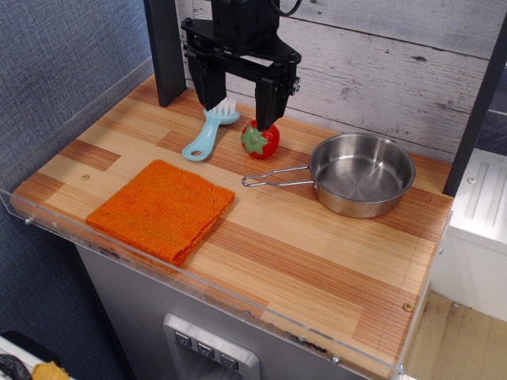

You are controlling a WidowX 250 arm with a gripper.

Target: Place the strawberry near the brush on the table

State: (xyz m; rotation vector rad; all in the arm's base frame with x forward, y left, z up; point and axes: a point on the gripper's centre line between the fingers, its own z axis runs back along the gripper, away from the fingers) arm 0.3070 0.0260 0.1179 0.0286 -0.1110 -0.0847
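Strawberry [260, 140] sits near counter's back edge, just right of brush [209, 131]; gripper [238, 110] spread wide above.
Lift straight up so the fingertip doesn't nudge it away.

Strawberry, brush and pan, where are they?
strawberry [261, 141], only camera view, on its red side.
brush [207, 131], same view, on its blue handle.
pan [361, 173], same view, inside its bowl.

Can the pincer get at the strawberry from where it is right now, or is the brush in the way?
Probably yes. The pincer is open above the table, with one finger well above the strawberry's height and the other over the brush bristles. The brush lies beside the strawberry, apart from it, though that far finger could nudge it.
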